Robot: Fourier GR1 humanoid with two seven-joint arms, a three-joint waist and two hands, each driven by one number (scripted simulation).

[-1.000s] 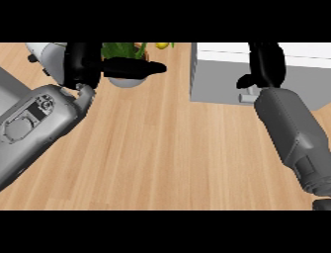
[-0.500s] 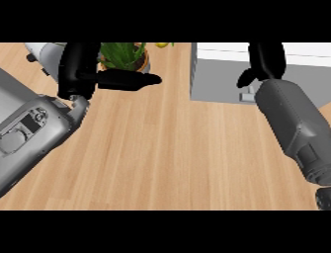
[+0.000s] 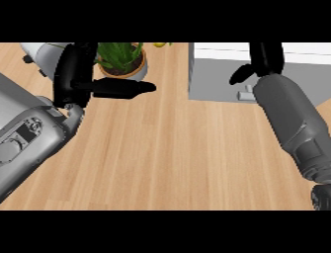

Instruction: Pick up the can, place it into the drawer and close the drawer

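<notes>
With no can visible on the wooden counter, the right hand is held over the grey drawer unit, finger state indeterminable, and the left hand extends straight fingers beside the potted plant; closing apparently follows.

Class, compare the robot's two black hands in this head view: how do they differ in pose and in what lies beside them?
The left hand lies across the counter, thumb stretched out just below the green potted plant; the right hand points away, up the view. The left hand is over bare wooden counter; the right hand is over the grey drawer unit. Both are black, on grey forearms, and neither visibly holds anything.
</notes>
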